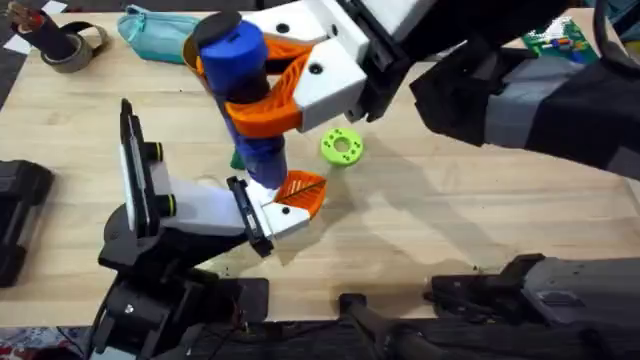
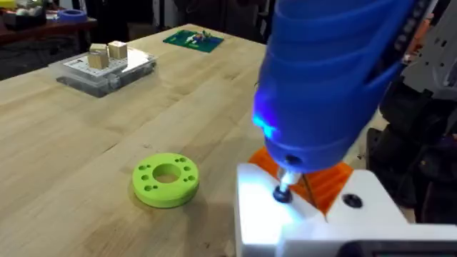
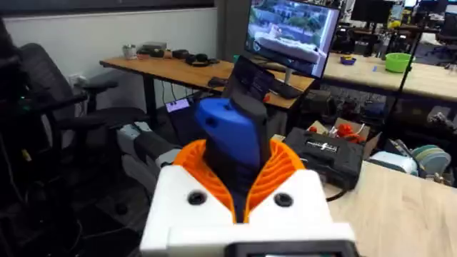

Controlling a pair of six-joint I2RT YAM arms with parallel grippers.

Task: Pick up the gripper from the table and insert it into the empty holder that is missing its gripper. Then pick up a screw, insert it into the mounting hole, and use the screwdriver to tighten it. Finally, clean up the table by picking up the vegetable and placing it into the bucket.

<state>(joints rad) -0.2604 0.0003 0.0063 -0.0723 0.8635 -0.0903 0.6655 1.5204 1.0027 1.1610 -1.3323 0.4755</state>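
I am running the tightening step now: my right pincer (image 1: 285, 95) is clamping the screwdriver (image 1: 240, 80) between its orange pads, and from the right wrist camera I am seeing the blue handle wedged firmly between them. The driver is standing nearly upright, long axis close to vertical, handle end toward the overhead camera and tip (image 2: 283, 191) pointing down. In the left wrist view that tip is pressing onto the white block of the gripper (image 2: 314, 207), what looks like a screw head under it, though it is too small for me to be sure. The gripper is sitting in the clamp end of the holder (image 1: 180, 200), its orange wedge pointing away from the holder's upright plate, toward the right along the worktop (image 1: 450, 230). I cannot tell how my left pincer is standing. Just beyond the holder a green disc (image 1: 342, 146) is lying flat. Left of the disc a sliver of dark green is peeking beside the handle, possibly the vegetable; a yellow rim behind the handle top may be the bucket. Next, I judge, I am needing steady downward pressure while turning the driver about its axis, keeping it square to the hole.
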